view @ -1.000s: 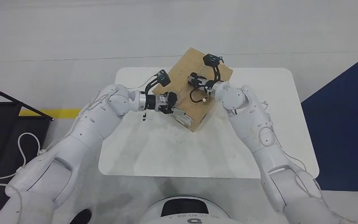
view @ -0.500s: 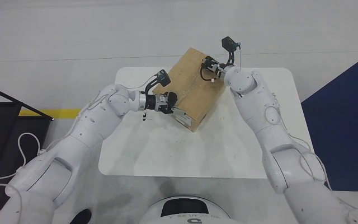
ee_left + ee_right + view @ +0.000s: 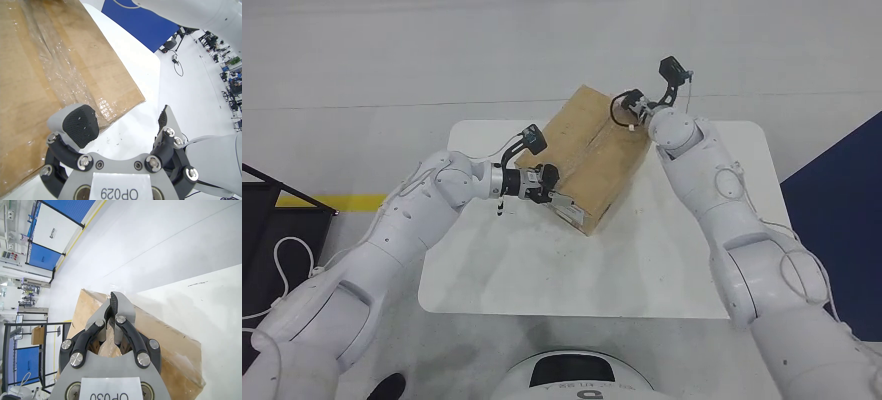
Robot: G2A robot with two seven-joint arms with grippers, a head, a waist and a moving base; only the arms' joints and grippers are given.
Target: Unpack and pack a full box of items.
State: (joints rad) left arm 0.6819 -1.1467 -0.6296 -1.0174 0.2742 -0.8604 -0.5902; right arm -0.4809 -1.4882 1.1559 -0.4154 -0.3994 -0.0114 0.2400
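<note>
Table [image 3: 542,270] under box [image 3: 587,150], taped shut, set askew. Tape seam [image 3: 56,56] runs gripper to gripper. Left gripper [image 3: 122,125] at box's near end, jaws apart, likely nearer the seam end. Right gripper [image 3: 113,302] over box's far corner, jaws together.

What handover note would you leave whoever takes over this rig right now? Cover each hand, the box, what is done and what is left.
Left hand: open, at the near left side of the box, one pad over the taped seam's end.
Right hand: shut, above the box's far edge; nothing visibly held.
Box: closed, sealed with clear tape, lying askew on the far part of the white table.
Done: nothing unpacked.
Left: open the box, unpack it, repack it.
</note>
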